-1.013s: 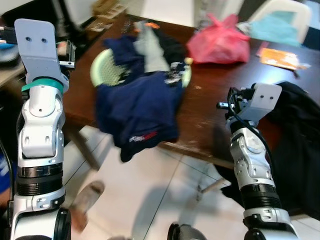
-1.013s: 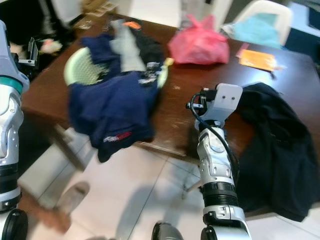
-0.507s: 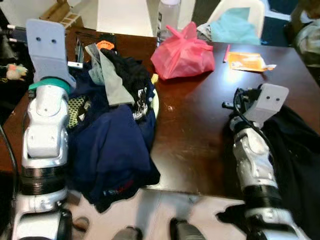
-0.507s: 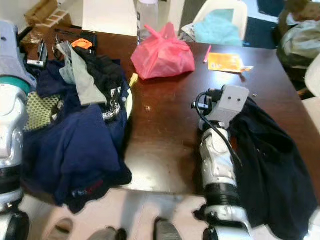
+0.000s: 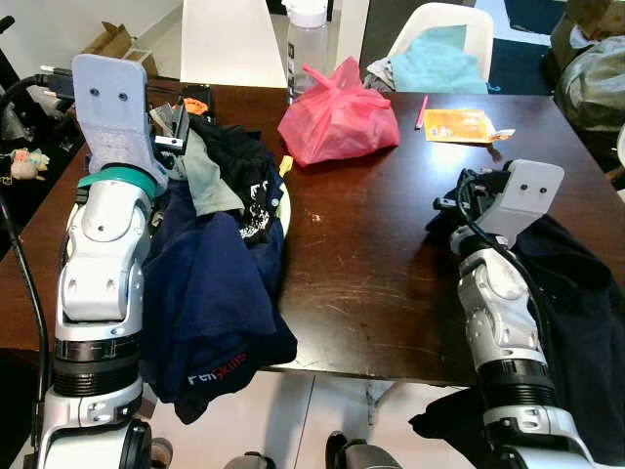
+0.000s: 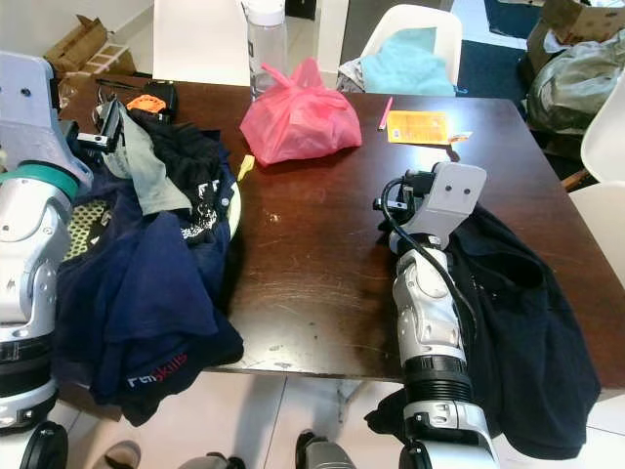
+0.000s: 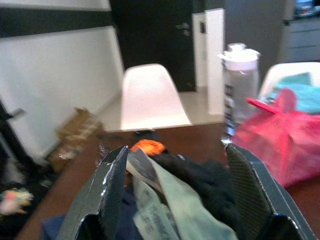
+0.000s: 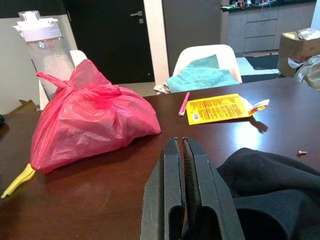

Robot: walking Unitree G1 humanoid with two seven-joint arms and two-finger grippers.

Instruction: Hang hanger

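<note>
Two grippers sit over the near half of the table (image 5: 371, 283). The left gripper (image 7: 175, 155) has its fingers spread wide above a heap of clothes (image 5: 215, 283) that spills over the table's near left edge, a grey-green cloth (image 7: 170, 200) lying between them. The right gripper (image 8: 178, 142) has its fingers pressed together just beside a black garment (image 5: 586, 313) on the table's right side. No hanger can be told apart in the heap; mid-table sits a pink bag (image 5: 339, 115), with a bottle (image 5: 305, 39) and a yellow packet (image 5: 459, 125) at the far edge and white chairs (image 5: 229, 44) beyond it.
</note>
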